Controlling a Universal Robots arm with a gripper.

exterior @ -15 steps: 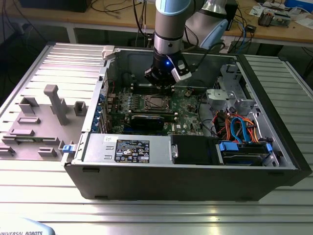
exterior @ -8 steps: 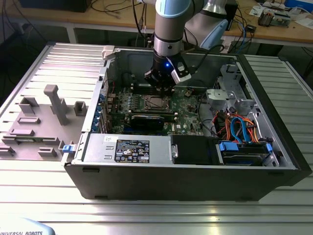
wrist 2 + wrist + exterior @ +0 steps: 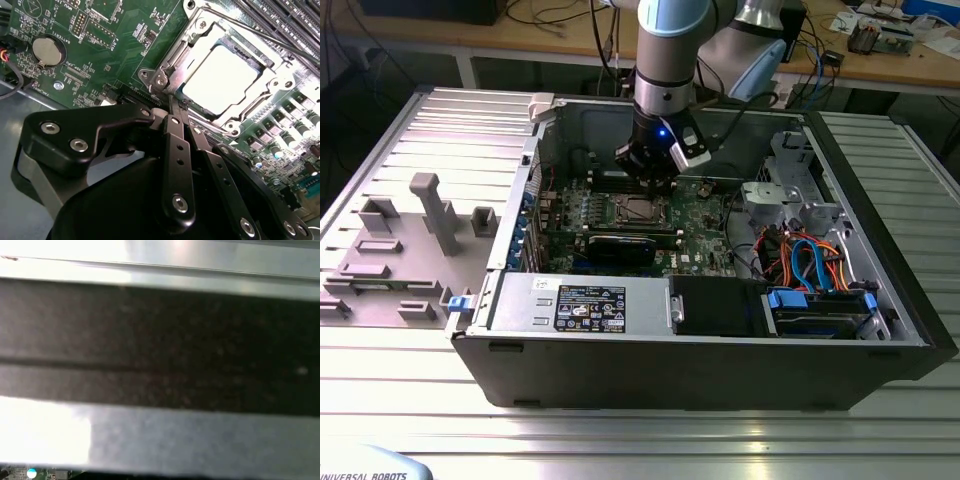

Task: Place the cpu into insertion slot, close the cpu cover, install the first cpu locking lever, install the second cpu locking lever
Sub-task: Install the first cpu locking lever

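In the exterior view the gripper (image 3: 650, 178) hangs inside the open computer case (image 3: 880, 300), just above the insertion slot (image 3: 638, 209) on the motherboard (image 3: 705, 235). In the second wrist view its fingers (image 3: 176, 150) are pressed together, holding nothing, their tips right at the socket's corner. The cpu (image 3: 219, 79) already sits in the slot, bright and flat, with the cpu cover (image 3: 172, 67) lying closed around it. A thin locking lever (image 3: 260, 35) runs along the far edge; whether it is latched I cannot tell. The lever step seems in hand, calling for a careful sideways push. The first wrist view offers a blurred case wall (image 3: 160, 350).
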